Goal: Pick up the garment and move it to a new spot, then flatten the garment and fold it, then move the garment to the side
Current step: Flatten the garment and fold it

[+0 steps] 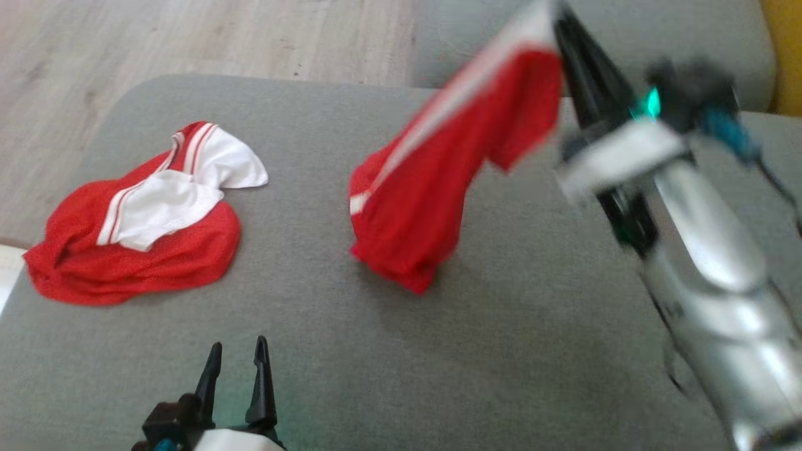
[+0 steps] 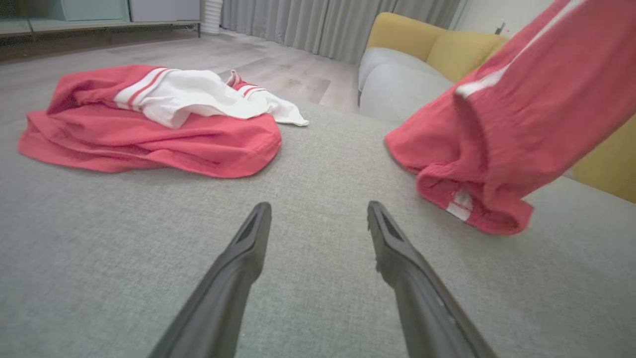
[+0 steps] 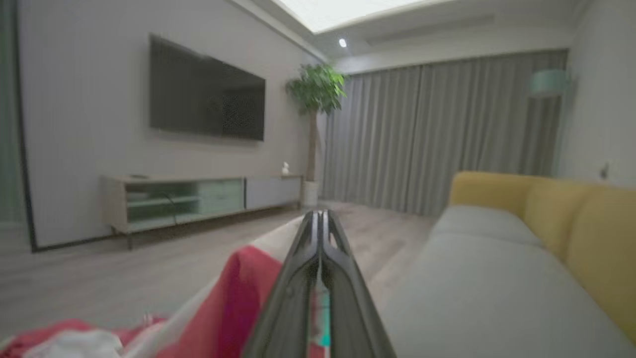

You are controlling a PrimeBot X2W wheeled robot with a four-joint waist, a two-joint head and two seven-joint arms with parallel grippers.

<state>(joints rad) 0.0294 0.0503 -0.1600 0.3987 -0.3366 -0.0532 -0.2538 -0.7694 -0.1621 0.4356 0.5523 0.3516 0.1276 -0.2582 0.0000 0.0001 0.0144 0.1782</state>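
Observation:
A red garment (image 1: 432, 188) with a white side stripe hangs from my right gripper (image 1: 557, 25), which is shut on its upper edge at the top right of the head view. Its lower end touches the grey cushion (image 1: 501, 326). In the left wrist view the same garment (image 2: 502, 134) droops at the right. In the right wrist view my right gripper (image 3: 320, 219) has its fingers pressed together with red and white cloth (image 3: 233, 298) beside them. My left gripper (image 1: 238, 354) stands open low at the near edge, its fingers (image 2: 248, 238) spread over bare cushion.
A second red and white garment (image 1: 138, 219) lies crumpled on the cushion's left side. Wooden floor (image 1: 188, 37) runs beyond the cushion. A yellow and grey sofa (image 3: 521, 238) stands to the right, with a TV unit (image 3: 198, 199) and curtains (image 3: 437, 134) further off.

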